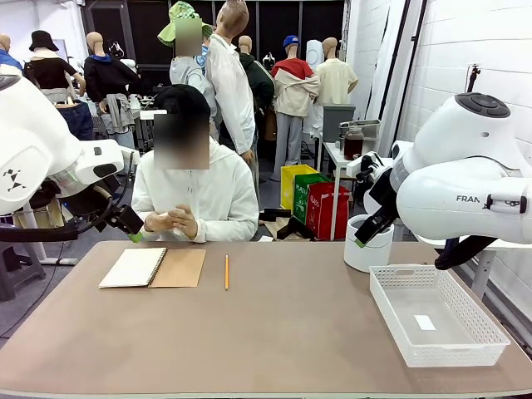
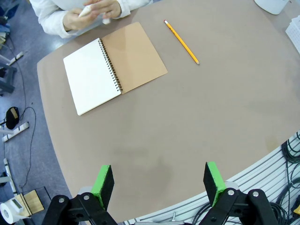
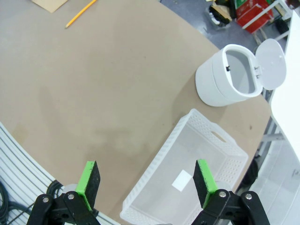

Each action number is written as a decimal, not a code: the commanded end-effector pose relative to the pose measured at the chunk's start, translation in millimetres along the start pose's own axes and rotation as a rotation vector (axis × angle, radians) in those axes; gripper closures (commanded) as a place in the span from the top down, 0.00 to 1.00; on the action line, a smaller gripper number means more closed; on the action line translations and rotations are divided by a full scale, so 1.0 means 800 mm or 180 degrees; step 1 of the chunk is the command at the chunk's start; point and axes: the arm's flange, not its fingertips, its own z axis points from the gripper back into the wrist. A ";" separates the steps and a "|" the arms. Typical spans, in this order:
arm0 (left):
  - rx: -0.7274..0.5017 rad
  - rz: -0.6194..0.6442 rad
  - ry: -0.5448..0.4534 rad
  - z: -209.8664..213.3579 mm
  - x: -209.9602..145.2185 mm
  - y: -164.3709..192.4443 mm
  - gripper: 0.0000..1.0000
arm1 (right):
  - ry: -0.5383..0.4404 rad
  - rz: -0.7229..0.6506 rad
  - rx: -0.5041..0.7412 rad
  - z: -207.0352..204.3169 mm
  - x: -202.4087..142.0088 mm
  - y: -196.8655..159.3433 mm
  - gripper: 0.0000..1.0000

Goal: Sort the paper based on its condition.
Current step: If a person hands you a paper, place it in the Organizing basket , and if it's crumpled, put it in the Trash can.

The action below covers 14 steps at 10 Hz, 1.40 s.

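The person's hands (image 1: 170, 221) are holding white paper (image 2: 87, 10) at the table's (image 1: 274, 332) far edge — light, floppy, likely best pinched by a free edge. The left claw (image 2: 158, 182) and right claw (image 3: 146, 182) are hanging spread, empty.

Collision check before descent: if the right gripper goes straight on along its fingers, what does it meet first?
Most likely the bare table left of the white basket; the right gripper points down there, jaws open. Depth unclear: it could meet the basket's long wall just beside it.
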 end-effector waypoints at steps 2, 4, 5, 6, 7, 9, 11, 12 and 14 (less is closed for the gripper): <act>-0.0002 -0.0003 -0.0005 0.001 0.000 0.000 1.00 | 0.0001 0.0001 -0.0002 0.000 0.000 0.000 1.00; -0.0002 -0.0003 -0.0005 0.001 0.000 0.000 1.00 | 0.0001 0.0001 -0.0002 0.000 0.000 0.000 1.00; -0.0002 -0.0003 -0.0005 0.001 0.000 0.000 1.00 | 0.0001 0.0001 -0.0002 0.000 0.000 0.000 1.00; -0.0002 -0.0003 -0.0005 0.001 0.000 0.000 1.00 | 0.0001 0.0001 -0.0002 0.000 0.000 0.000 1.00; -0.0002 -0.0003 -0.0005 0.001 0.000 0.000 1.00 | 0.0001 0.0001 -0.0002 0.000 0.000 0.000 1.00; -0.0002 -0.0003 -0.0005 0.001 0.000 0.000 1.00 | 0.0001 0.0001 -0.0002 0.000 0.000 0.000 1.00; -0.0002 -0.0003 -0.0005 0.001 0.000 0.000 1.00 | 0.0001 0.0001 -0.0002 0.000 0.000 0.000 1.00; -0.0002 -0.0003 -0.0005 0.001 0.000 0.000 1.00 | 0.0001 0.0001 -0.0002 0.000 0.000 0.000 1.00; -0.0002 -0.0003 -0.0005 0.001 0.000 0.000 1.00 | 0.0001 0.0001 -0.0002 0.000 0.000 0.000 1.00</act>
